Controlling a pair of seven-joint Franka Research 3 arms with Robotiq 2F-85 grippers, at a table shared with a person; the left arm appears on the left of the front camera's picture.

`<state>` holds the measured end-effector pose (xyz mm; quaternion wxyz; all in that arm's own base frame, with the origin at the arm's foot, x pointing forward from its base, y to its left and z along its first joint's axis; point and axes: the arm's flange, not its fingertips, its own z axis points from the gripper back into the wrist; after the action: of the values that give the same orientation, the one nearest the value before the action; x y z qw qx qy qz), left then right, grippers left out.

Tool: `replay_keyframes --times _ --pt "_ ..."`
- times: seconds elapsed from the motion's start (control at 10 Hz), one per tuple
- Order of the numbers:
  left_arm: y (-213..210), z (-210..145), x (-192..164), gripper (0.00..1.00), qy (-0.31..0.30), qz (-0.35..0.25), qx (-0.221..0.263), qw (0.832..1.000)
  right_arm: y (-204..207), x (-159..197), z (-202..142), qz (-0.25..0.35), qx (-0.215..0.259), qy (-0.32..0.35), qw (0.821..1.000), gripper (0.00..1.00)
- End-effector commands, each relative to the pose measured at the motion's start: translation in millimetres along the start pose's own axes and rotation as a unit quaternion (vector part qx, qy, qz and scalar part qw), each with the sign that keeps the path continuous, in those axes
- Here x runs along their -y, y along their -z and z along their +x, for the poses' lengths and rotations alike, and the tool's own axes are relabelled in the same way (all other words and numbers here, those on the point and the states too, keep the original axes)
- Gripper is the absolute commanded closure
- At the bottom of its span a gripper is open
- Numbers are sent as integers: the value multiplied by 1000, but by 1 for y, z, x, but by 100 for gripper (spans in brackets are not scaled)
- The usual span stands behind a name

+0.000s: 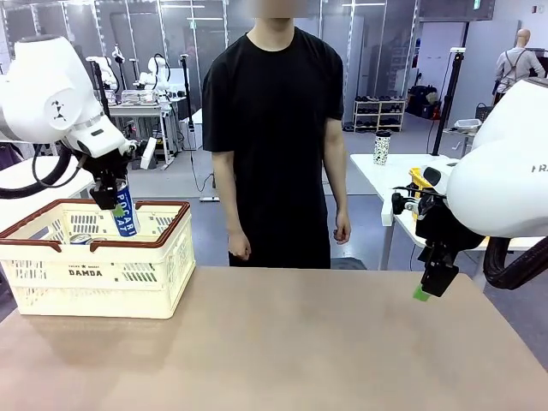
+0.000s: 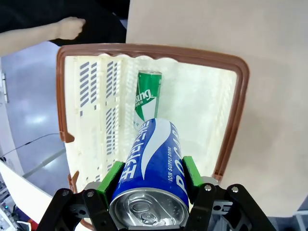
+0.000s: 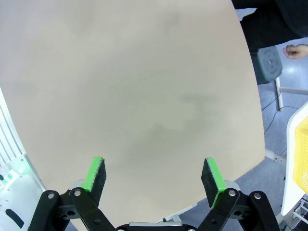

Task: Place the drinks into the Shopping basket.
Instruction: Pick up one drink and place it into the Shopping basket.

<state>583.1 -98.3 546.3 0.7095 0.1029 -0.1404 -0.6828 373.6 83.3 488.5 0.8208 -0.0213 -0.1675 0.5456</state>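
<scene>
My left gripper is shut on a slim blue-and-white can and holds it just above the cream Shopping basket at the table's left. In the left wrist view the can sits between the green pads, silver top toward the camera, over the basket's inside. A green can lies on the basket floor, and another can's silver end shows from the front. My right gripper hangs open over the table's right edge, its pads wide apart with nothing between them.
A person in black stands at the far side, hands down by their sides. A side table with a speckled cup and a yellow basket stands behind on the right. The brown tabletop stretches between basket and right gripper.
</scene>
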Motion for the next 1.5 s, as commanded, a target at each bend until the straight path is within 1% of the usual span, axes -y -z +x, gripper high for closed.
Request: replay_keyframes --times 0.0,0.2,0.3,0.5,0.6,0.7,1.1,1.2,1.3,1.4 --pt "9 -10 -13 40 28 7 3 1000 0 0 0 -2 -4 1 1000 0" --pt "31 -21 -18 40 58 9 -9 998 0 0 0 -2 -4 1 1000 0" --pt "41 -26 -20 40 62 7 -10 998 0 0 0 -2 -4 1 1000 0" --pt "63 -32 -30 40 73 0 -3 997 0 0 0 -2 -4 1 1000 0" --pt "69 -34 -29 40 79 -7 7 997 0 0 0 -2 -4 1 1000 0" --pt "75 -36 -28 40 75 -17 6 997 0 0 0 -2 -4 1 1000 0" --pt "104 -29 -17 40 91 -45 12 995 0 0 0 -2 -4 1 1000 0" --pt "110 -27 -14 40 90 -48 19 995 0 0 0 -2 -4 1 1000 0" --pt "106 -25 -11 40 77 -38 23 996 0 0 0 -2 -4 1 1000 0" --pt "110 -22 -13 40 82 -47 -2 995 0 0 0 -2 -4 1 1000 0"
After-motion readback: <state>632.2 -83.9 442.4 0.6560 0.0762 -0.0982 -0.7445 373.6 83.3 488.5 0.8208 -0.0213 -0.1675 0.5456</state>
